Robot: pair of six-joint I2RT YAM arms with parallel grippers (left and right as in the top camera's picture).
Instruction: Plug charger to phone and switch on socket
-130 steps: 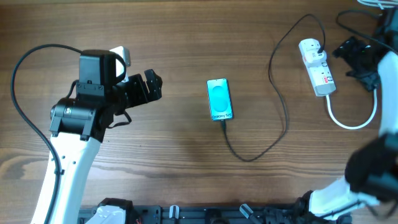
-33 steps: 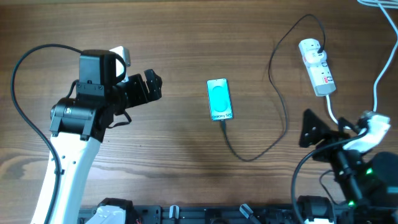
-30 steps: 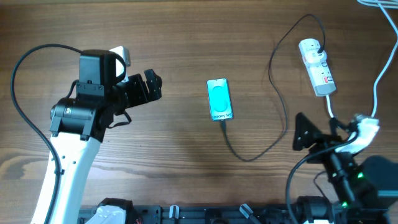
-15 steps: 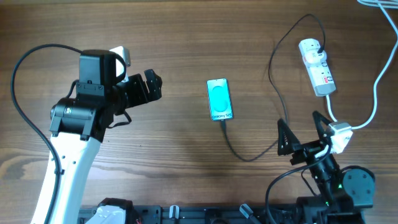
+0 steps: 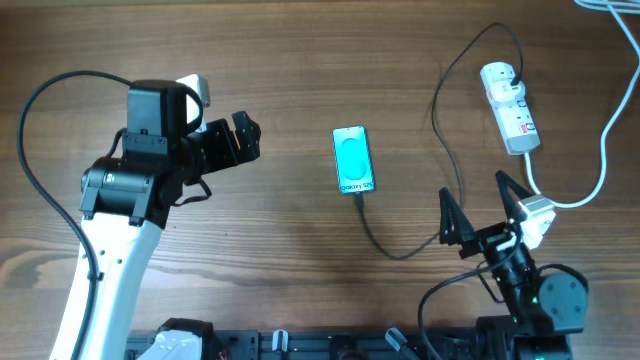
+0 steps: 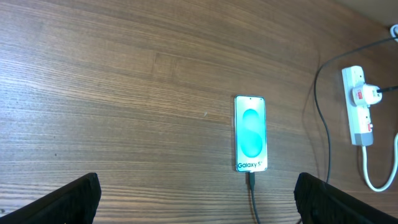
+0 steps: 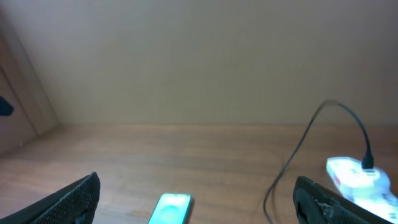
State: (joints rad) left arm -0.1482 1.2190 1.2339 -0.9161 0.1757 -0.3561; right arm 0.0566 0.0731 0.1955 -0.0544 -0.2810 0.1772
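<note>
Well apart: phone [image 5: 353, 158] and socket [image 5: 509, 122].

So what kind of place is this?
Probably a robot lab bench: a left robot arm and a right robot arm over a wooden table, with a phone and power strip laid out.

Brown wood-grain table [image 5: 300, 60]; plain beige wall [image 7: 205, 56] at 12 o'clock; darker wooden panel [image 7: 22, 99] at 9 o'clock; even light.

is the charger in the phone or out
In: the charger ends flush in the bottom edge of the phone, whose screen is lit.
</note>
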